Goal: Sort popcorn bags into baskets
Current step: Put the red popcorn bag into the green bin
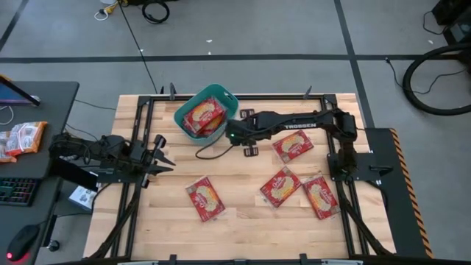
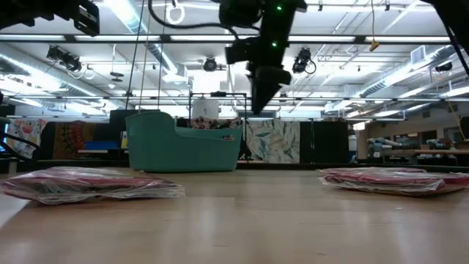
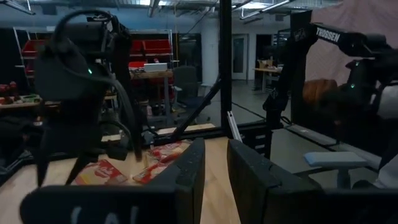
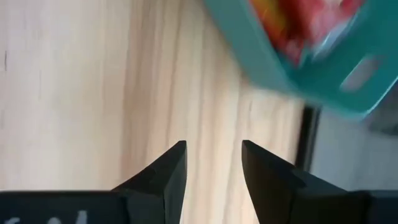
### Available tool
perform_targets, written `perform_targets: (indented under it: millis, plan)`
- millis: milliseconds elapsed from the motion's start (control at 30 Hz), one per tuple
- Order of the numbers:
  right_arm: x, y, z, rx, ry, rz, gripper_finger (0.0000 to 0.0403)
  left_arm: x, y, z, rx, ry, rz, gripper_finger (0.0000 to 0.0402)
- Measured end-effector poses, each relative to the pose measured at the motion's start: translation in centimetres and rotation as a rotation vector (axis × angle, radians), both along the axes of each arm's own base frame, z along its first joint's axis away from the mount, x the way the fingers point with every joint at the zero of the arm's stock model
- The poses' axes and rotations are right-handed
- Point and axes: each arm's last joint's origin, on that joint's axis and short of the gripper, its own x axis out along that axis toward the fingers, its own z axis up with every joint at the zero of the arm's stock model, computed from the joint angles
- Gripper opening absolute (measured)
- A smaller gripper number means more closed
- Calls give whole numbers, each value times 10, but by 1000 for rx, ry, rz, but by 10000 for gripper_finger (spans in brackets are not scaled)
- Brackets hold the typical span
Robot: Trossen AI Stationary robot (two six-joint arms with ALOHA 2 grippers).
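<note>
The teal tub (image 1: 221,94) stands at the table's far edge with red popcorn bags (image 1: 203,115) lying inside; it also shows in the low view (image 2: 183,150). Several more red bags lie flat on the wood: one (image 1: 292,146), another (image 1: 280,186), a third (image 1: 321,196) and one nearer the middle (image 1: 205,199). My right gripper (image 1: 231,137) (image 4: 213,155) hangs open above bare wood just right of the tub, holding nothing. My left gripper (image 1: 163,153) (image 3: 216,168) is mostly closed at the table's left edge, also holding nothing.
A black cable (image 1: 210,153) loops above the table near the tub. A desk with orange-and-white snack packets (image 1: 20,138) and a keyboard (image 1: 16,190) stands left of the table. Bare wood lies between the tub and the loose bags.
</note>
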Motion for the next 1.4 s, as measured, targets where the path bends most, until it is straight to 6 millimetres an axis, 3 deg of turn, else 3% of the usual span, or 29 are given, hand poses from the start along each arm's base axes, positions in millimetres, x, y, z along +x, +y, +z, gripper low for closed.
perform_targets:
  millis: [233, 367, 467, 667, 1067, 1400]
  plan:
    - [-36, 13, -17, -18, -32, -66, 157, -1, -2, -5, 86, 34, -65, 73]
    - [-62, 19, -10, -42, -109, -106, 157, 3, -4, -24, 88, -15, -95, 73]
    - [-80, 22, 0, -56, -180, -136, 157, 5, -2, -35, 72, -100, -2, 73]
    - [-108, 29, 7, -29, -245, -169, 157, 5, 1, -36, 67, -119, 102, 73]
    - [-145, 57, -52, -26, -65, -142, 158, -9, 6, -36, 60, -151, 146, 73]
    - [-175, 72, -65, 24, 166, -184, 185, -8, 6, -36, 39, -138, 141, 73]
